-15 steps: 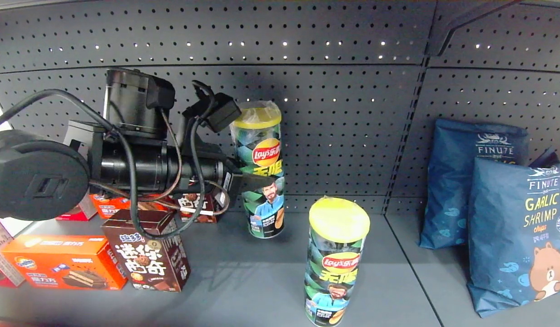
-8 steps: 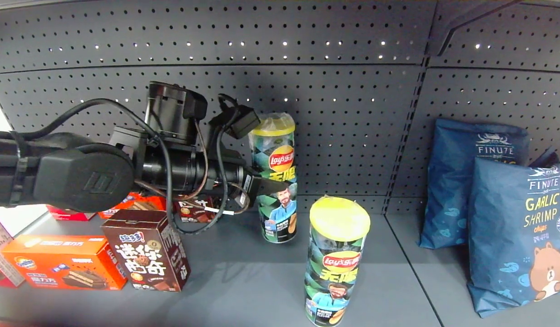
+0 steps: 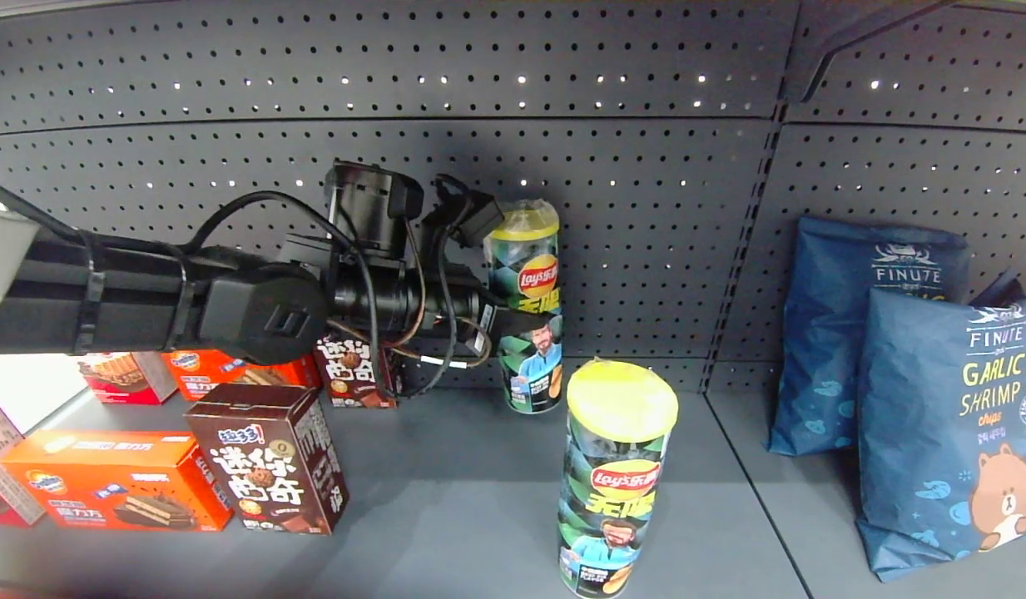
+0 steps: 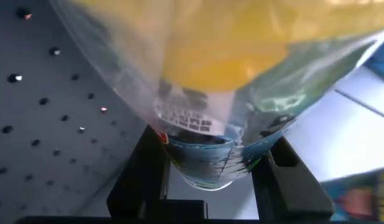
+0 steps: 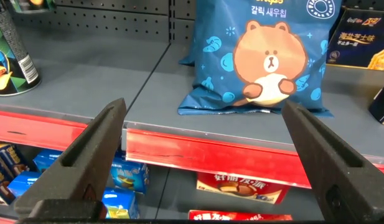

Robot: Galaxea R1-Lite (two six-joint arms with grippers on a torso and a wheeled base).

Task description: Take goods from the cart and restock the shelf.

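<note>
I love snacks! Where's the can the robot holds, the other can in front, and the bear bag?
held can [image 3: 536, 283], head view, on its red label.
front can [image 3: 621, 481], head view, on its red label.
bear bag [image 3: 949, 449], head view, middle of its front.

The hand [image 4: 211, 186] grips a yellow-lidded chip can [image 4: 204, 93] near the pegboard [image 4: 48, 112].

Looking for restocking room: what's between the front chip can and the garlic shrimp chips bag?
Head view: from front chip can to garlic shrimp chips bag, only bare shelf with a seam.
</note>
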